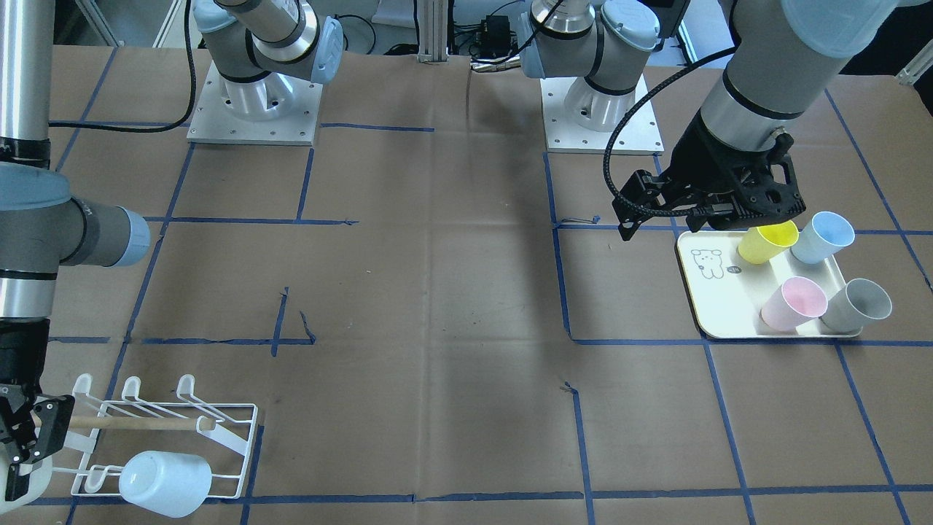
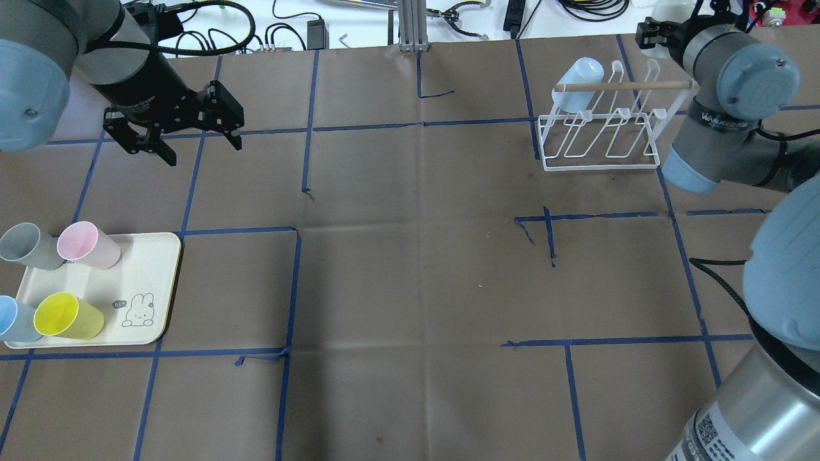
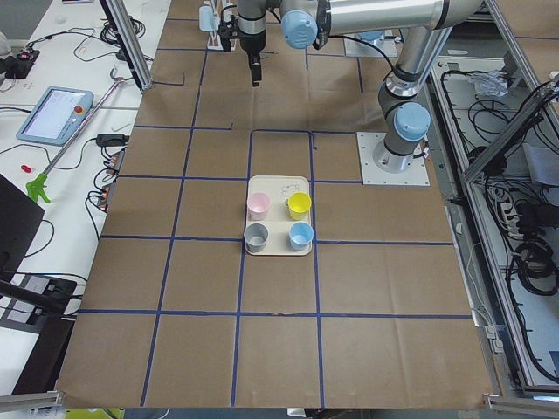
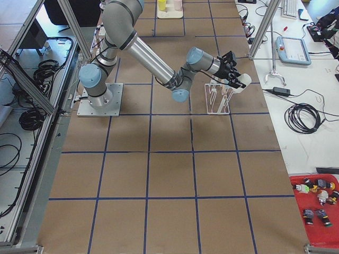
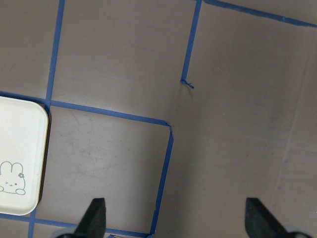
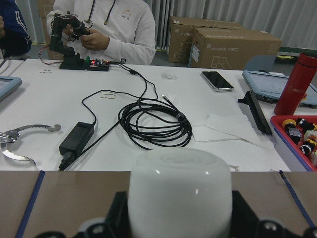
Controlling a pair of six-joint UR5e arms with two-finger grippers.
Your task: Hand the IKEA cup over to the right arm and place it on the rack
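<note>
The white cup [image 6: 179, 191] fills the lower centre of the right wrist view. It is upside down to that camera, its closed rounded base turned toward the lens. The right gripper [image 6: 180, 219] has it clamped, a black finger pressed against each side, with the jaws only as wide as the cup's body. In the exterior right view the cup sticks out past the fingertips, clear of the table, near the upper middle of the frame and just over the far end of the rack [image 2: 599, 144].

In the front-facing view the cup is a white sliver at the lower left edge, below the gripper and just left of the rack. The rack's wooden dowel [image 2: 628, 84] reaches to the gripper there; whether they touch I cannot tell.

A pale blue cup [image 2: 576, 82] is tipped over the prongs at the rack's left end in the overhead view, at the upper right of that frame.

At the upper left of the overhead view the left gripper [image 2: 204, 152] hangs over bare brown paper with its fingers spread wide and nothing between them. Below it, at the lower left, the cream tray [image 2: 154, 256] carries a grey cup [image 2: 22, 245], a pink cup [image 2: 86, 244], a blue cup [image 2: 13, 319] and a yellow cup [image 2: 67, 315].
</note>
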